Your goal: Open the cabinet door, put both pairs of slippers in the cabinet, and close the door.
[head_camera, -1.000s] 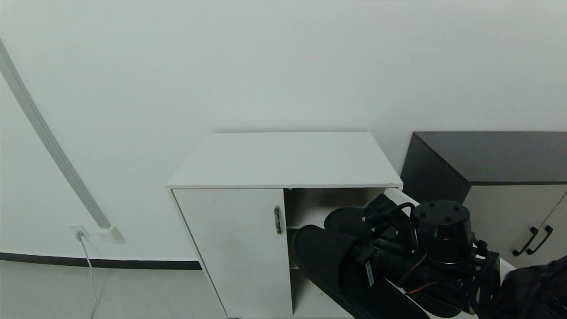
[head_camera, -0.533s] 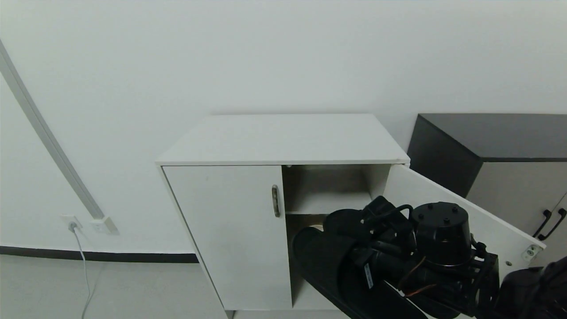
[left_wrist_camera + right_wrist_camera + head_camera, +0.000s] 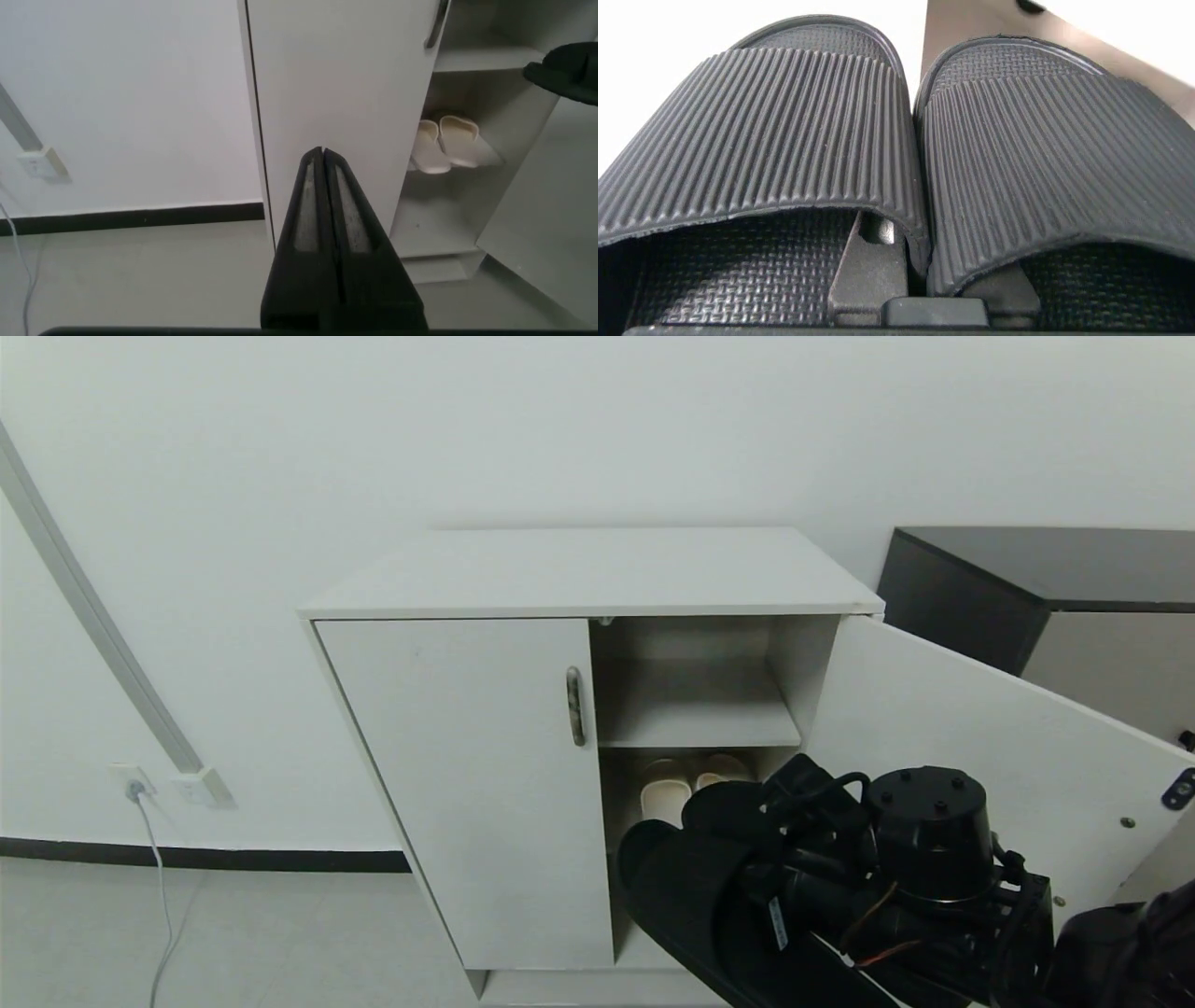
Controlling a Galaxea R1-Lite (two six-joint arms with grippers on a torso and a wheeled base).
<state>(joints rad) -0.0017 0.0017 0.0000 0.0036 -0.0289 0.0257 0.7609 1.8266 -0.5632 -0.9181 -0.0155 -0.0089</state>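
Observation:
The white cabinet (image 3: 597, 569) has its left door (image 3: 467, 784) closed and its right door (image 3: 980, 756) swung open. A cream pair of slippers (image 3: 681, 784) lies on the lower shelf, toes inward. My right gripper (image 3: 775, 887) is shut on a black pair of slippers (image 3: 691, 896), held just in front of the open half. Up close, the ribbed black slippers (image 3: 813, 121) lie side by side, and my right gripper (image 3: 924, 280) pinches their adjoining walls. My left gripper (image 3: 323, 201) is shut on nothing, low before the closed door (image 3: 336, 84), with the cream slippers (image 3: 450, 142) beyond it.
The upper shelf (image 3: 695, 709) is bare. A dark-topped cabinet (image 3: 1027, 588) stands close to the right, behind the open door. A wall socket with a hanging cable (image 3: 131, 789) and a slanted conduit (image 3: 93, 616) are at the left, above grey floor (image 3: 187, 943).
The head view has shifted, so the cabinet sits higher in the picture and the lower shelf with the cream slippers now shows. My right gripper keeps the black slippers.

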